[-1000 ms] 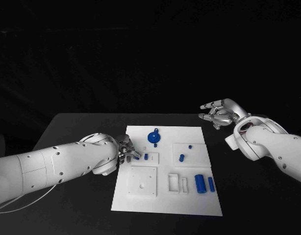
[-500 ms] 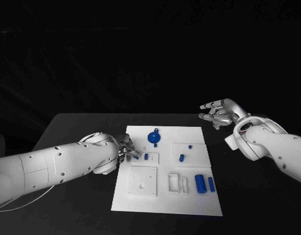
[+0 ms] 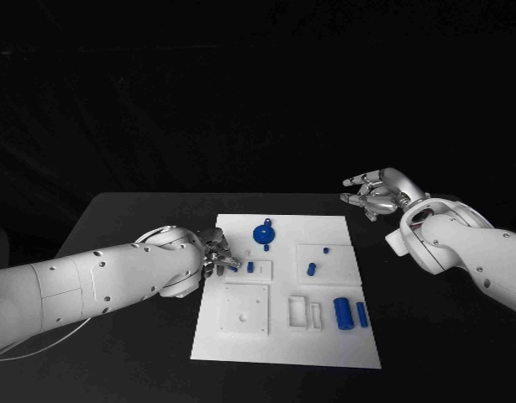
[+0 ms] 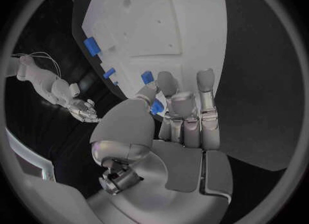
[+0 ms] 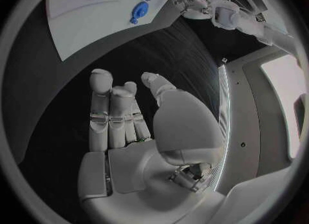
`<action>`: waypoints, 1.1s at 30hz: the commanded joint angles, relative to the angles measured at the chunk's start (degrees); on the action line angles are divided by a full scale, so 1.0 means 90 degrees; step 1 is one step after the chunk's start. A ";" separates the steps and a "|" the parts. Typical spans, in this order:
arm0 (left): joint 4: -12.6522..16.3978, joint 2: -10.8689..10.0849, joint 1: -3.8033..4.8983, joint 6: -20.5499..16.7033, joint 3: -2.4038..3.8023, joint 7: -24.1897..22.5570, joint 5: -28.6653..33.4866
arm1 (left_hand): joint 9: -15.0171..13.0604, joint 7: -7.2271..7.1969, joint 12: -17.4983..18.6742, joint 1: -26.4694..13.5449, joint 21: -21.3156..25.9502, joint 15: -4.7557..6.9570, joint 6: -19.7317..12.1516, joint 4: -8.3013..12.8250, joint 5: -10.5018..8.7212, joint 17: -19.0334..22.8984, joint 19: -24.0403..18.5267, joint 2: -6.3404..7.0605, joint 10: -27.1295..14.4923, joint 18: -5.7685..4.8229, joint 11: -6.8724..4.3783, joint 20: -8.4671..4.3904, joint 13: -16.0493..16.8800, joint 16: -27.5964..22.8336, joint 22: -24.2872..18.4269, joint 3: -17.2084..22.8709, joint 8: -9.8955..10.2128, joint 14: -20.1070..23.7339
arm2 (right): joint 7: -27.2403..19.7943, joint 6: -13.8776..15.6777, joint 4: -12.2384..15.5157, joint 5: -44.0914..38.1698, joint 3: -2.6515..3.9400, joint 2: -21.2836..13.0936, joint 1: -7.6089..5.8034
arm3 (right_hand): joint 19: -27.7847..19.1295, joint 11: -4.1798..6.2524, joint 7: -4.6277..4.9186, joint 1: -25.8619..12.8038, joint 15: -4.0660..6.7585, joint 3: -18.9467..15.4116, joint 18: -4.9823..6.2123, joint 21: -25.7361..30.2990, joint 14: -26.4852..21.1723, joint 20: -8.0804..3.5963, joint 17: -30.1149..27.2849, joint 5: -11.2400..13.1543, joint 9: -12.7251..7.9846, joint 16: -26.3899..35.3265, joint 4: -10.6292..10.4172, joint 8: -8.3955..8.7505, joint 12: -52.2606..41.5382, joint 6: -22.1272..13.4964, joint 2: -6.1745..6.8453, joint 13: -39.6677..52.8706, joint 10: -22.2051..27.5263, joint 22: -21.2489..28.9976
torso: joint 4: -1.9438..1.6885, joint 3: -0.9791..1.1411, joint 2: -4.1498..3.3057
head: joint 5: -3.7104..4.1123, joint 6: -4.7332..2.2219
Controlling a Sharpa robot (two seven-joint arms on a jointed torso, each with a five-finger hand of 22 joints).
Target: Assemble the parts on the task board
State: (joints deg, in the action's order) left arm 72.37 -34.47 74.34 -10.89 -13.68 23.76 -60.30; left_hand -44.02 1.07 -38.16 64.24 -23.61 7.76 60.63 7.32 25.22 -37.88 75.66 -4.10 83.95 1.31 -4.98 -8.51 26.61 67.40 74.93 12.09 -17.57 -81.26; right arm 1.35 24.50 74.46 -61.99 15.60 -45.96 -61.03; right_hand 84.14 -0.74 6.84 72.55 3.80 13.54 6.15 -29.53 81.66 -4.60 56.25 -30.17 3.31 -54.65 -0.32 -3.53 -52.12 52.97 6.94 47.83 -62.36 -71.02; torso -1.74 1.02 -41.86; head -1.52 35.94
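Table [image 3: 137,218]: black, matte, fills the lower half of the head view; its far edge runs straight across and its near corners run out of view.
Backdrop [image 3: 258,92]: plain black behind the table, with no detail to make out.
Cables [image 3: 40,344]: thin pale lines hang in loops near the table's left side, under the arm.
Table in the wrist view [image 4: 257,80]: dark, bare surface.

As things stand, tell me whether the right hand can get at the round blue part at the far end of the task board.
Probably yes. The right hand holds nothing and hovers beyond the task board's far right corner; only bare board separates it from the round blue part.
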 commanded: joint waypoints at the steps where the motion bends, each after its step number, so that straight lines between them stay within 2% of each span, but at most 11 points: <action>1: 0.0018 0.0013 -0.0021 0.0170 -0.0008 0.0016 -0.0063 | -0.1518 -0.0312 -0.0032 0.0019 -0.0019 0.0015 0.0368 0.0093 0.0036 -0.0005 0.0041 -0.0047 0.0283 0.0045 -0.0050 0.0019 -0.0005 -0.0034 0.0106 0.0130 -0.0024 -0.0040 | -0.0037 -0.0038 0.0004 0.0000 0.0003 0.0001 0.0008 | 0.0276 0.0050 0.0015 -0.0028 0.0002 0.0009 0.0069 -0.0032 0.0027 -0.0039 0.0006 -0.0040 0.0006 -0.0041 -0.0030 0.0020 -0.0021 0.0048 0.0000 0.0006 0.0008 0.0002 | -0.0004 0.0000 0.0005 | -0.0001 0.0012; 23: -0.0031 0.0044 -0.0047 0.0335 -0.0010 0.0071 -0.0050 | -0.1510 -0.0307 -0.0021 0.0013 -0.0008 0.0011 0.0369 0.0095 0.0015 -0.0008 0.0035 -0.0055 0.0279 0.0048 -0.0043 0.0025 -0.0012 -0.0057 0.0106 0.0131 0.0002 -0.0039 | -0.0016 -0.0070 0.0003 0.0000 0.0003 -0.0009 0.0016 | 0.0270 0.0047 0.0017 -0.0031 0.0000 -0.0009 0.0071 -0.0028 0.0022 -0.0038 0.0000 -0.0043 0.0005 -0.0029 -0.0034 0.0022 -0.0016 0.0014 0.0003 0.0005 0.0013 0.0014 | 0.0003 0.0000 0.0002 | 0.0002 0.0011; 33: -0.0124 0.0131 -0.0094 0.0434 -0.0010 0.0080 -0.0005 | -0.1397 -0.0328 -0.0016 0.0085 0.0023 0.0013 0.0466 -0.0022 -0.0573 0.0032 0.0033 -0.0036 0.0283 0.0032 -0.0034 0.0024 -0.0024 -0.0112 0.0102 -0.0118 0.0042 -0.0034 | -0.0013 -0.0077 0.0000 0.0000 0.0003 -0.0007 0.0017 | 0.0268 0.0046 0.0018 -0.0033 -0.0001 -0.0019 0.0073 -0.0008 0.0014 -0.0037 -0.0012 -0.0044 0.0004 -0.0014 -0.0037 0.0023 -0.0011 -0.0002 0.0005 0.0002 0.0019 0.0024 | 0.0005 0.0000 0.0002 | 0.0012 0.0032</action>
State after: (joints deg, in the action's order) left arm 71.20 -33.60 74.04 -9.26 -13.53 24.09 -60.64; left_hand -56.45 1.49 -38.16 64.39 -23.61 7.75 61.04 7.28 20.28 -37.65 75.66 -4.26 84.05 1.31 -4.87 -8.50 26.47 66.56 74.91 11.41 -17.25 -81.27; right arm 1.42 24.44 74.43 -61.96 15.60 -46.03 -60.92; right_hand 84.13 -0.75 6.84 72.55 3.80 13.38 6.15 -29.85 81.66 -4.59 56.19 -30.17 3.31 -54.65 -0.48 -3.53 -52.12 52.97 6.94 47.81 -62.36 -70.85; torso -1.70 1.01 -41.85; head -1.43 36.13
